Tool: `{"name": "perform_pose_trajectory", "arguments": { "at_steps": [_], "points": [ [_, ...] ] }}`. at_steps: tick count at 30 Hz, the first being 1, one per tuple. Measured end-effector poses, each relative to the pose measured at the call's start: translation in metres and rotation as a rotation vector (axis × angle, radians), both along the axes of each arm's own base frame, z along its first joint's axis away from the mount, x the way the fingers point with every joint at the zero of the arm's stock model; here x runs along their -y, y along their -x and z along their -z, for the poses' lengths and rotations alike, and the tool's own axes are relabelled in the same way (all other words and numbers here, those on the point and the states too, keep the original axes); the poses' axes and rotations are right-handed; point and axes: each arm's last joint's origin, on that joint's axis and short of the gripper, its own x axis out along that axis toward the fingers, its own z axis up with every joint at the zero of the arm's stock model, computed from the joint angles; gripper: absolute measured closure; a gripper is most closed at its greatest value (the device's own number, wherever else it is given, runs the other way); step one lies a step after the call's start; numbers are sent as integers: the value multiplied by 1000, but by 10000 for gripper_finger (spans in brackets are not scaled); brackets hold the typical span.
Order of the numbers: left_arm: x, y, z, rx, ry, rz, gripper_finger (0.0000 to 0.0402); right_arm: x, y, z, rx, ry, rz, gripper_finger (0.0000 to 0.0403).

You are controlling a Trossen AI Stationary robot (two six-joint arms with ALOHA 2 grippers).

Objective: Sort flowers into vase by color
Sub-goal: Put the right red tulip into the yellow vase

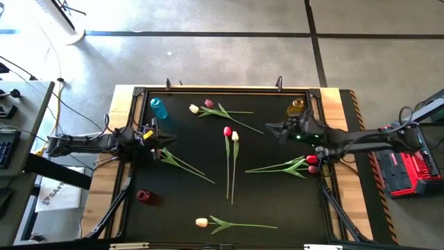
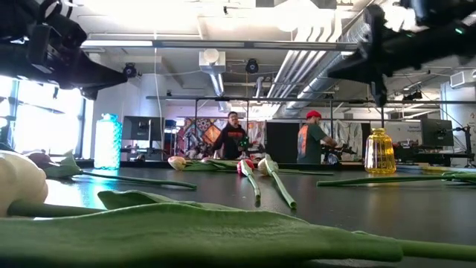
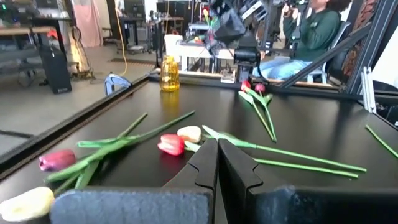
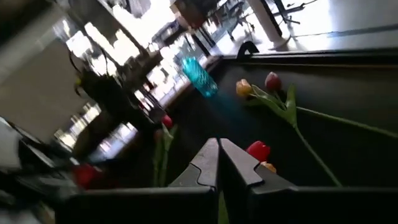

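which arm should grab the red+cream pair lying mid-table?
Close call; probably the right. Its claw is shut and hangs nearer the red tulip and cream tulip heads. The left claw, also shut, sits over other stems.

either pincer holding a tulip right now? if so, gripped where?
Nothing is held. The left pincer and right pincer are both shut with nothing between the fingers, above the table; the tulips all lie on it.
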Motion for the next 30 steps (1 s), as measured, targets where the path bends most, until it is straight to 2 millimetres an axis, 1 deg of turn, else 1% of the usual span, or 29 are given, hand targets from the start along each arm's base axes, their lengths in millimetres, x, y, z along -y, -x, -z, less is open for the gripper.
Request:
{"name": "perform_pose_trajectory", "arguments": {
  "at_steps": [3, 5, 8, 10, 15, 17, 19, 21, 23, 26, 30],
  "points": [
    [0, -2, 1, -7, 44, -7, 401, 1, -21, -8, -204, 174, -89, 402],
    [0, -3, 2, -10, 90, -20, 397, 2, -31, -7, -349, 208, -143, 402],
    [-1, -6, 6, -44, 135, -31, 382, 2, -43, -8, -510, 133, -183, 402],
    [-1, -7, 9, -71, 153, -47, 368, 2, -47, -6, -629, 53, -202, 402],
    [-3, -11, 14, -108, 165, -121, 330, -9, -46, -1, -996, -130, -261, 402],
    [-3, -14, 13, -95, 168, -121, 316, -16, -44, 2, -1149, -160, -285, 402],
    [-3, -17, 11, -70, 166, -116, 305, -23, -41, 5, -1256, -190, -275, 402],
    [-2, -20, 8, -37, 150, -98, 295, -30, -38, 10, -1331, -189, -301, 394],
    [-1, -22, 3, 5, 131, -65, 288, -37, -37, 14, -1376, -158, -348, 378],
    [1, -24, -2, 51, 109, -43, 283, -47, -34, 18, -1399, -82, -434, 338],
    [1, -26, -4, 79, 88, -37, 282, -58, -31, 22, -1410, -12, -460, 278]
  ]
}}
